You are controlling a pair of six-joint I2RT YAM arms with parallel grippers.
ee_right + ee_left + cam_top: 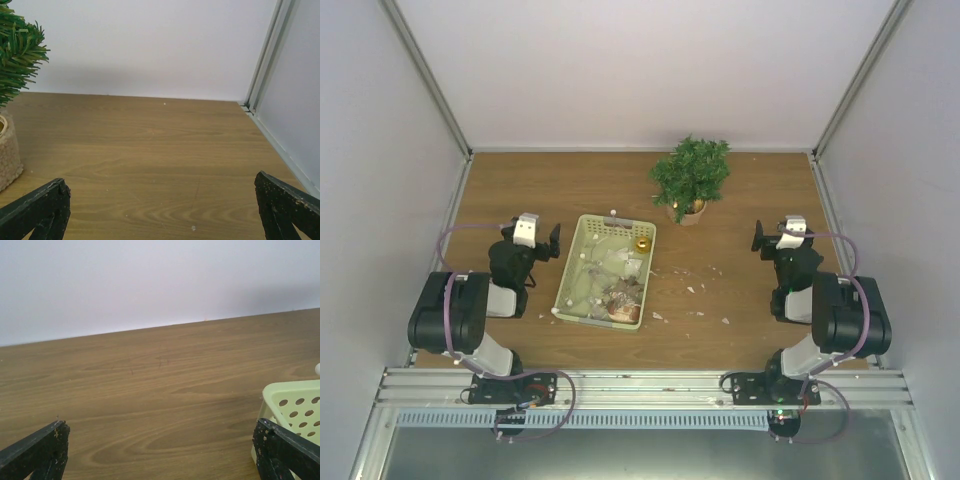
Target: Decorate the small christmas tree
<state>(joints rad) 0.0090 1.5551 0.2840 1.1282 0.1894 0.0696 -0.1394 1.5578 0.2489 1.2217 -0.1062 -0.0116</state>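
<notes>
The right wrist view crops the small christmas tree (16, 54); the basket (570, 265) holds unclear bits, perhaps ornaments.

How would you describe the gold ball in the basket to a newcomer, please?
On the wooden table, find the pale green basket left of the small christmas tree. The gold ball sits in its far right corner, the only shiny round thing there.

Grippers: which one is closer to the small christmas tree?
The right gripper; the small christmas tree stands ahead on its left, while the left gripper sits farther off, beside the basket.
</notes>
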